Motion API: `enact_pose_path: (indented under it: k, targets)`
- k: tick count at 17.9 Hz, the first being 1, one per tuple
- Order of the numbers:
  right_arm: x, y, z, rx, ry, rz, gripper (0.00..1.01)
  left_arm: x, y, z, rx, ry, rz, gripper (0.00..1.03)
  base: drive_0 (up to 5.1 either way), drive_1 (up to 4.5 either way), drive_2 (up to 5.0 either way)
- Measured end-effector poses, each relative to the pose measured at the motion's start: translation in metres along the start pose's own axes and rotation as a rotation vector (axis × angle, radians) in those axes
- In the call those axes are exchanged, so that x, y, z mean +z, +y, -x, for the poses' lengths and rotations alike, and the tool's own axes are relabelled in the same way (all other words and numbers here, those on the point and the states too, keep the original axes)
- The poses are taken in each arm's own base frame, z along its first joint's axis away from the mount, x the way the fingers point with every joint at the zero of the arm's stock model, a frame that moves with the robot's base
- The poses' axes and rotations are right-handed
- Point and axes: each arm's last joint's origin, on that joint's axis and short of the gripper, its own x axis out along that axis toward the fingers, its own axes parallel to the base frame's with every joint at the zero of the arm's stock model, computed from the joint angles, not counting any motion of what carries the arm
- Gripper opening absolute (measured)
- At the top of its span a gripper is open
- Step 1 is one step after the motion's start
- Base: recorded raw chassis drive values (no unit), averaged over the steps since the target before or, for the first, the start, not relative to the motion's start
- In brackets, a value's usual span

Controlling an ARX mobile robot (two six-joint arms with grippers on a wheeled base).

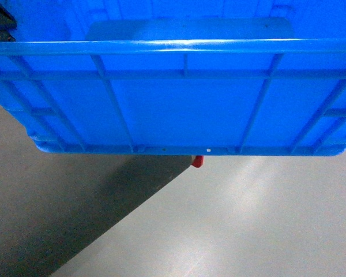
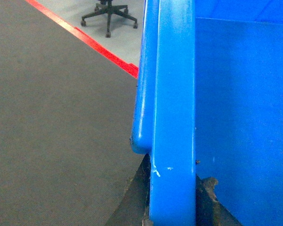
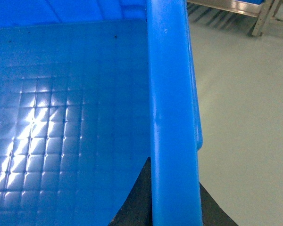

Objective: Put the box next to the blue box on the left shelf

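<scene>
The left fingers straddle the rim of the box: one dark finger shows on the outer side of the rim and one on the inner side, both pressed against it, so they are clamped on the box. The right fingers sit the same way on the opposite rim, dark pads on either side of it, clenched on the box. The box hangs between the two sets of fingers, off the floor, its ribbed outer wall filling the head view. No writing or label can be read on it. Beyond the left fingers run a red floor line and a chair base. A small red part peeks below the box.
</scene>
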Motion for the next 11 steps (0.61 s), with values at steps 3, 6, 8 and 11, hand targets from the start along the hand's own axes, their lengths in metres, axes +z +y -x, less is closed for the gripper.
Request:
enact_pose_path:
  k: [3,6,8,11]
  targets:
    - [0.0000,0.0000,0.0000,0.000,0.000,0.000,0.07,0.0000,0.0000,0.0000,0.000,0.000,0.000,0.08,-1.2,-1.19,-1.2]
    - [0.0000,0.0000,0.0000,0.000,0.000,0.000,0.07,0.0000,0.0000,0.0000,0.000,0.000,0.000,0.08,-1.2,-1.19,-1.2]
    - [0.0000,0.0000,0.0000,0.000,0.000,0.000,0.07,0.0000,0.0000,0.0000,0.000,0.000,0.000,0.08,-1.4,-1.40,-1.4]
    - [0.0000,0.0000,0.0000,0.000,0.000,0.000,0.07,0.0000,0.0000,0.0000,0.000,0.000,0.000,0.08,-1.4,-1.40,-1.4]
